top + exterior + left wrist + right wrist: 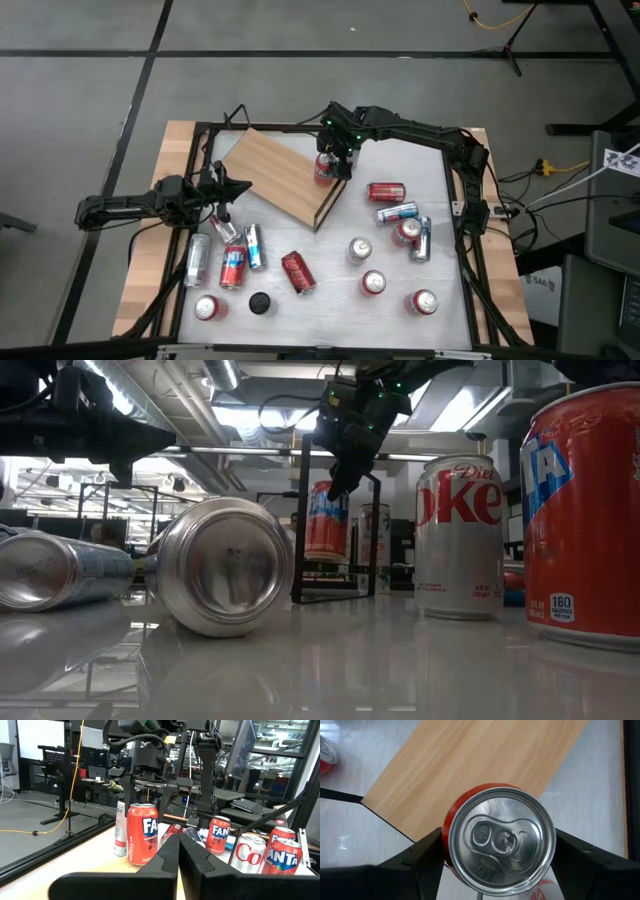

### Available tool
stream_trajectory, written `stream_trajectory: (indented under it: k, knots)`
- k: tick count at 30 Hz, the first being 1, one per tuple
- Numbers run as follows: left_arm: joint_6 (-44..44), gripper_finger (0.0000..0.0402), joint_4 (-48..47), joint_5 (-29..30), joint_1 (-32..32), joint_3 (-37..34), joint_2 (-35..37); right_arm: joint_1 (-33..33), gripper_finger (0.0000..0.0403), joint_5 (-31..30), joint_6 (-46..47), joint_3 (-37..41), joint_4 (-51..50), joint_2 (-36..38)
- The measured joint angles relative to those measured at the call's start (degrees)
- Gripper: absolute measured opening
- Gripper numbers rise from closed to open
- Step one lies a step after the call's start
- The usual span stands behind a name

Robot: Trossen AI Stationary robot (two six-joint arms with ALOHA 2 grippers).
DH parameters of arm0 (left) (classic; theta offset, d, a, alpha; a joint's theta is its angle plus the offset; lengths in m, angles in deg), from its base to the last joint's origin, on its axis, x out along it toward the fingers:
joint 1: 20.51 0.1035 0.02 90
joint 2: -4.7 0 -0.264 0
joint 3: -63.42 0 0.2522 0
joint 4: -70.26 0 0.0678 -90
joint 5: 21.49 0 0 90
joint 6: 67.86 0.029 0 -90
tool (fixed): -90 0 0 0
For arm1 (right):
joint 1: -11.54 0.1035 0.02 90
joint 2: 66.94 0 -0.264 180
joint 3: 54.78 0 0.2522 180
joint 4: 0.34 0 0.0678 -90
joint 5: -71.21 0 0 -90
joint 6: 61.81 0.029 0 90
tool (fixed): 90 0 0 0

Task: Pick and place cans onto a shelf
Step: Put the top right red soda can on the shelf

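Matte black fingers (420,855) flank round shiny-topped can (501,840).

can under right claw (501,839): I can't see its base in the right wrist view, hidden by its own top
big red can (585,520): cropped at right edge

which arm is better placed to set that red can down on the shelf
Right. The right gripper is directly above the upright red can, fingers on either side of it, at the shelf edge. The left gripper is shut and off to the shelf's other side.
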State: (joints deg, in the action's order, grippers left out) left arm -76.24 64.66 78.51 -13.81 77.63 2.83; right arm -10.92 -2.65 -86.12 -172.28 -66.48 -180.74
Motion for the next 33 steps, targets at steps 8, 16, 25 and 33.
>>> stream_trajectory:
  k: [8, 16, 25, 33]
  knots:
    - [0.0, 0.0, 0.0, 0.0, 0.0, 0.0, 0.0, 0.0, 0.029, 0.0, 0.0, 0.0, 0.0, 0.0]
    - [0.0, 0.0, 0.0, 0.0, 0.0, 0.0, 0.0, 0.0, 0.032, 0.0, 0.0, 0.0, 0.1, 0.0]
    - [0.0, 0.0, 0.0, 0.0, 0.0, 0.0, 0.0, 0.0, 0.0384, 0.1, 0.1, 0.0, 0.3, 0.0]
    - [0.0, 0.0, 0.0, 0.0, 0.0, 0.0, 0.0, 0.0, 0.0376, -1.3, 0.0, 0.0, -0.2, 0.4]
